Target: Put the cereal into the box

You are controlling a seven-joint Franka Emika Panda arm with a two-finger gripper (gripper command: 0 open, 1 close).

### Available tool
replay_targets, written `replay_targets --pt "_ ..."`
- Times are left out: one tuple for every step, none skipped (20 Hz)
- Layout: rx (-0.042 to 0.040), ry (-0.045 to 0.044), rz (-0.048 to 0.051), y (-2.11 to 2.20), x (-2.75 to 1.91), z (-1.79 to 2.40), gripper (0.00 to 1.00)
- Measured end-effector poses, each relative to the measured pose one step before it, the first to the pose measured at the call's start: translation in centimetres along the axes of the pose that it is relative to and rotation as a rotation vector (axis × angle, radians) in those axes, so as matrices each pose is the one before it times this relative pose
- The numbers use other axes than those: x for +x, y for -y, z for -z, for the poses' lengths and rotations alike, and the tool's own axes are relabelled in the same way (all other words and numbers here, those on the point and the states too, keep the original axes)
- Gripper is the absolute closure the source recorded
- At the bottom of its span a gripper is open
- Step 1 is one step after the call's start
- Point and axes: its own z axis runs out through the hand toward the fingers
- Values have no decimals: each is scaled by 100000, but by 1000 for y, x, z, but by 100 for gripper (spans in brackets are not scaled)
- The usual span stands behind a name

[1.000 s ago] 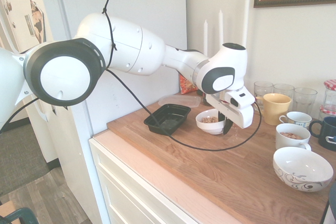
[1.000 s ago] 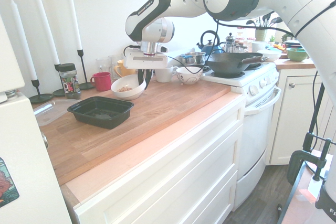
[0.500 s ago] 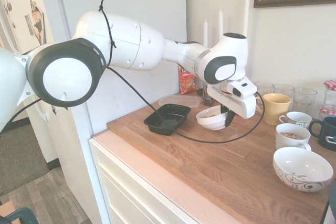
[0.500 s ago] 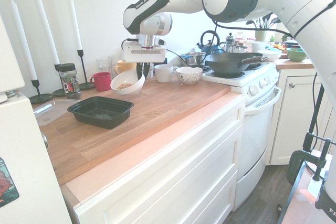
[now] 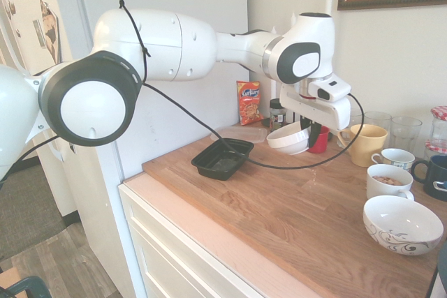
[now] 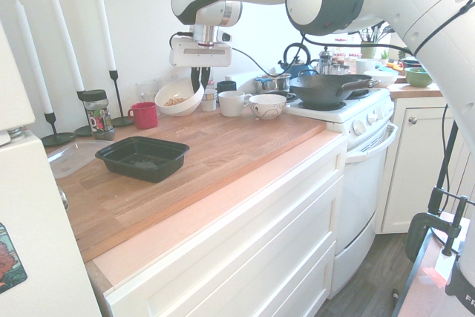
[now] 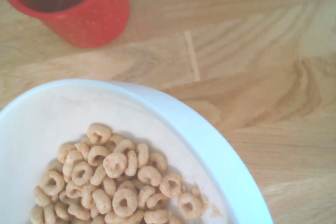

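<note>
The jaws of the gripper [image 6: 199, 79] are clamped on the rim of a white bowl [image 6: 179, 97] holding the cereal [image 7: 113, 182], raised above the table [image 6: 223, 146], while the box [image 6: 142, 157] lies lower left in the second exterior view, well apart.

My room is bright with daylight and looks washed out; my wrist picture is a bit soft.
</note>
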Motion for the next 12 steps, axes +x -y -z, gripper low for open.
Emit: replay_targets --pt "-62 -654 901 362 -275 479 100" --pt "-147 -835 1135 438 -357 543 100" --pt "-382 -843 1226 430 -419 580 100" --pt "-354 -735 1097 453 -487 641 100" --pt "-258 -667 1217 562 -618 690 100" --pt "-500 -623 1225 576 -663 652 100" --pt "-645 -522 1434 691 -807 548 100" --pt "-728 -543 1356 726 -850 365 100" --pt "-965 -618 1401 913 -1037 192 100" --pt "-1230 -602 1401 941 -1128 32 100" --pt "-1354 -420 1459 983 -1285 -86 100" --pt "-1500 -382 1368 988 -1361 -161 100"
